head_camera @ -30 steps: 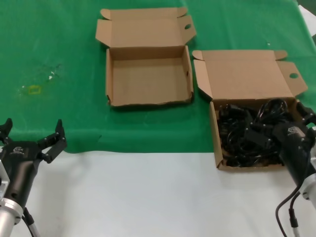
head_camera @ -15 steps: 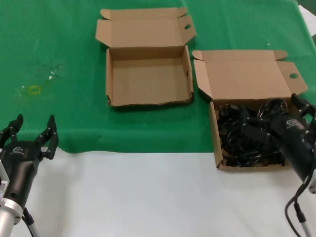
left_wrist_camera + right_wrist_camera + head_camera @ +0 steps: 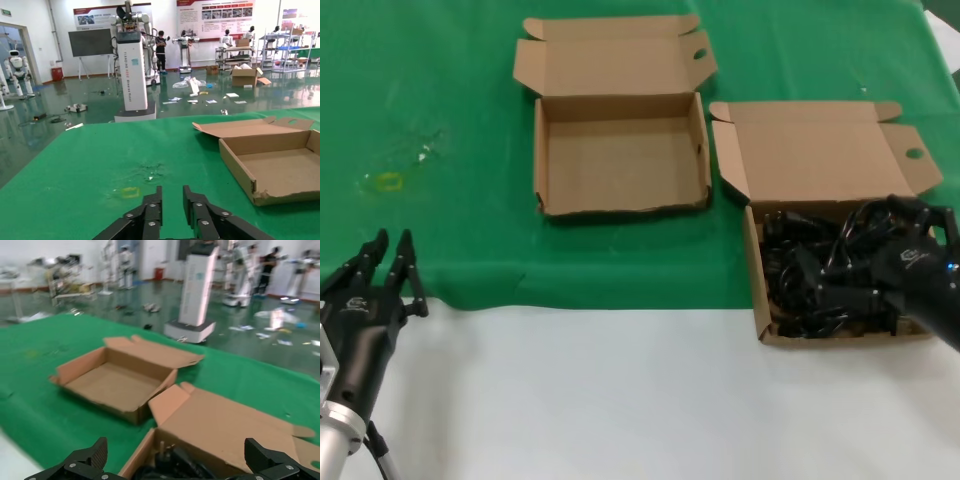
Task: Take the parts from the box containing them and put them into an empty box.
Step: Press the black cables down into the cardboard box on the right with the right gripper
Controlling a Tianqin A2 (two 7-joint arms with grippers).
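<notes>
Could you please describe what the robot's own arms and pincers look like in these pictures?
Both are matte black. The left pincer has slim, jointed fingers on a tapering black wrist with a small white logo, a silver collar and a black cable below. The right pincer looks the same, with a matching white logo on its housing.

Matte black left pincer (image 3: 382, 262), small white logo, silver wrist, black cable

My black left gripper (image 3: 171, 200), fingers nearly together, hovers over green cloth (image 3: 100, 160) near an open brown cardboard box (image 3: 272, 165).
</notes>
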